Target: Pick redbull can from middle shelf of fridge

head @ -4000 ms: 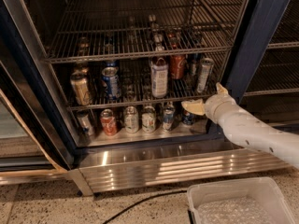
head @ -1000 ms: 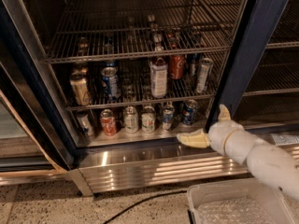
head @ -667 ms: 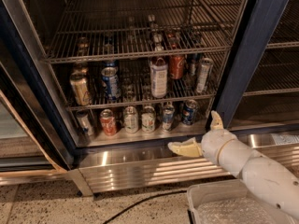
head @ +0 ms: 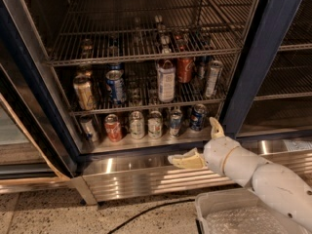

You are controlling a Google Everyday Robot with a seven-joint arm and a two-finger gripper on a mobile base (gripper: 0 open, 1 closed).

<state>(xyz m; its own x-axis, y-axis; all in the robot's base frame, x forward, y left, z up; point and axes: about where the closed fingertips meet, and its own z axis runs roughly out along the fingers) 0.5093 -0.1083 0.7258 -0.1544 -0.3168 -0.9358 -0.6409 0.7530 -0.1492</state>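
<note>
1. Camera view: fridge (head: 254,57) w/ dark blue frame stands open, wire racks inside, ribbed steel base (head: 146,179) along the bottom.
2. Redbull can (head: 212,78): upright on the middle shelf (head: 141,104), far right end, near the blue frame post. Slim, silvery w/ bluish patches.
3. Same shelf, L to R: tan can (head: 84,92), blue soda can (head: 115,86), tall white-labelled bottle (head: 165,80), red can (head: 185,69) just left of the redbull can and set further back.
4. Bottom row of cans (head: 148,125) sits below that shelf on the fridge floor; red one at left-centre, blue ones toward the right.
5. Pincer (head: 192,140): outside the fridge, low, in front of the steel base, right of centre. Fingers (head: 186,160) spread wide, one pointing left, the other up. Holds nothing.
6. Pincer is well below the redbull can, apart from it, no contact w/ any can.
7. White arm (head: 263,177) comes in from lower right.
8. Pale bin (head: 202,204) at the bottom right under the arm; dark cable (head: 146,212) on the speckled floor.
</note>
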